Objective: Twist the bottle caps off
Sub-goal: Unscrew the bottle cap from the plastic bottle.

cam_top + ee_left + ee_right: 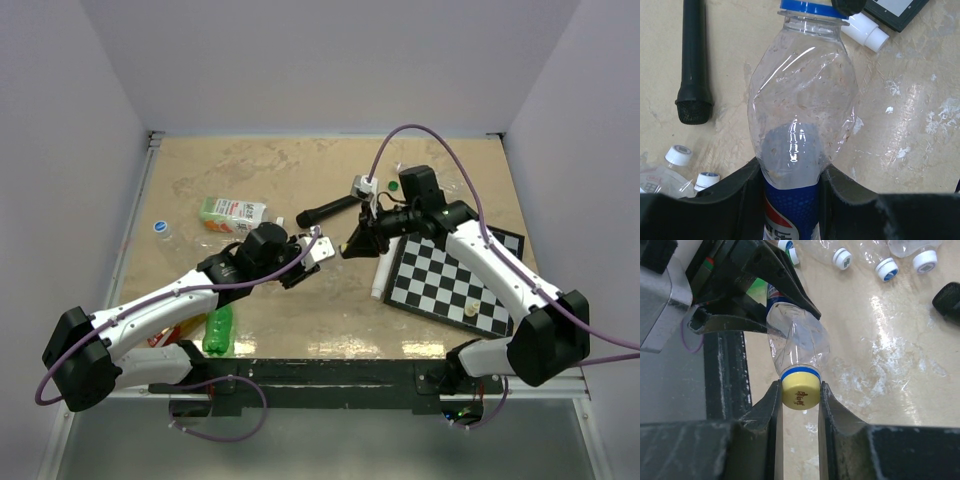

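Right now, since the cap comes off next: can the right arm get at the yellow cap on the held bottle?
Likely yes: the right arm has its jaws shut on the yellow cap, one each side, nothing between. The left arm grips the bottle by its labelled end.

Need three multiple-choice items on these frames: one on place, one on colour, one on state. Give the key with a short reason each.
1. In the top view, the chessboard lies: A. near right B. near left C. far left
2. The cap in the right gripper is: A. white B. green C. yellow
3. The left gripper is: A. open, empty B. shut on the Pepsi bottle C. out of view
Key: A, the board sits right of centre; C, its top is yellow; B, it clamps the bottle's sides.
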